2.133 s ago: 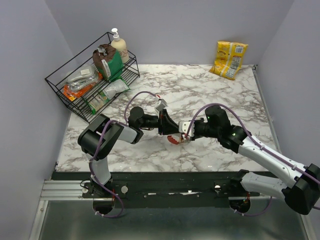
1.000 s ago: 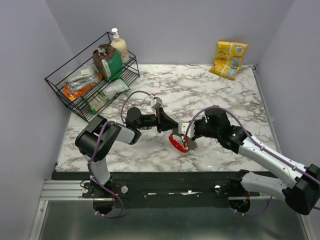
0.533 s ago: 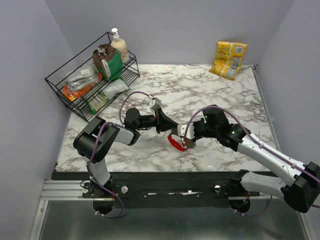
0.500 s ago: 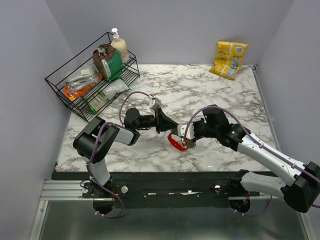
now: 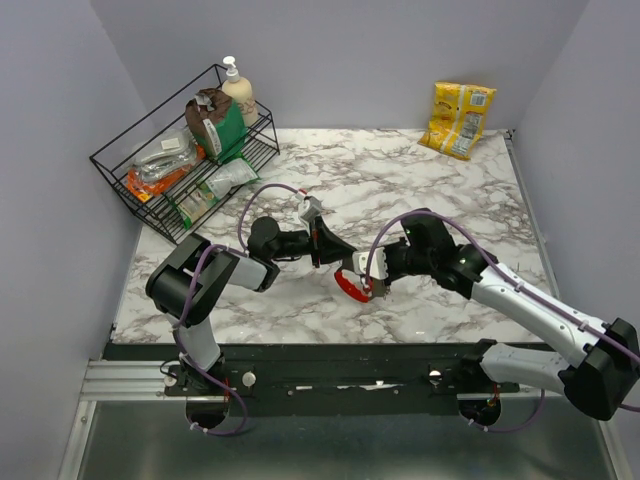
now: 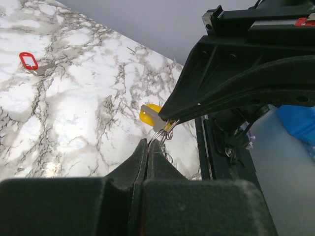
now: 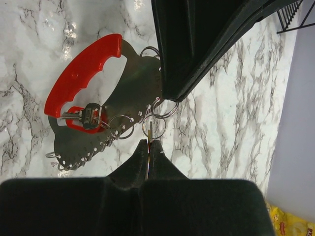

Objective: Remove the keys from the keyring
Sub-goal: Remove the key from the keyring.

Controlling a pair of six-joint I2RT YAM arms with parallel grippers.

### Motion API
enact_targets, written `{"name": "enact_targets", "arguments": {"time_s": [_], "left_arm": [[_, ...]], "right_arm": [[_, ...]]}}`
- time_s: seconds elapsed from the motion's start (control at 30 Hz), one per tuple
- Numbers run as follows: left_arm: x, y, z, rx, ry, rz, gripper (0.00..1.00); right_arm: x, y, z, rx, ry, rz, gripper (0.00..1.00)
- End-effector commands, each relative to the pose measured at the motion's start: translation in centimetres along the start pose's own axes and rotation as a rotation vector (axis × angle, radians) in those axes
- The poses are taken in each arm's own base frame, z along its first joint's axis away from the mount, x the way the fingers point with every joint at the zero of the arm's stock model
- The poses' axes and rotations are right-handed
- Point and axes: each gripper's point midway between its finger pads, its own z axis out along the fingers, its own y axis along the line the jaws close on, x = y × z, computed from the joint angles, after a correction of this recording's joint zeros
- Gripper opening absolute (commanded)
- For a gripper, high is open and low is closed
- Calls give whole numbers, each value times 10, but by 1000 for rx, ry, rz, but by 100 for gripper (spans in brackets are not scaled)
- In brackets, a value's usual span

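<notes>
Keyring (image 7: 83, 69): a red curved loop on a flat metal plate hung with small wire rings. It is held well above the table (image 5: 420, 180), between the two grippers at front centre.

- Keys: a dark-headed key (image 7: 88, 117) lies inside the red loop. A yellow-headed key (image 6: 147, 114) hangs by the left fingertips. A red-tagged key (image 6: 28, 60) lies alone on the marble, well apart, and so is judged already off.
- Left gripper (image 6: 147, 146): fingers pressed together, pinching a thin wire ring of the bunch.
- Right gripper (image 7: 148, 146): fingers pressed together on a thin edge-on key (image 7: 149, 132), just beside the plate's rim.
- Change: over the last two seconds both arms have drifted slightly leftward, and the red loop has swung down into plainer sight. The last half second shows almost no movement.
- Meaning: both grips are judged firm, and the ring is being worked rather than released. No further key has come free.
- Edges and room: the near table edge (image 5: 300, 338) lies close below the work. Open marble stretches behind and to the right. The wire rack (image 5: 130, 165) at back left and the snack bag (image 5: 458, 118) at back right stand well clear. The grippers crowd each other, so there is little room between them.
</notes>
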Motion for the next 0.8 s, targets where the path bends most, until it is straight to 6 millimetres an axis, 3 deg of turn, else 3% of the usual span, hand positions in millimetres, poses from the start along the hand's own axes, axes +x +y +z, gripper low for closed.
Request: {"name": "enact_targets", "arguments": {"time_s": [0.0,0.5,0.77], "left_arm": [[-60,-13,-8,23,-199,267,0],[-60,-15,-9,32,-203,260,0],[-61,-15,-9,32,-208,264,0]], "right_arm": [[23,30,-5,-120,102,48,1],[21,35,1,-152,84,56,1],[26,45,16,-202,125,44,1]]}}
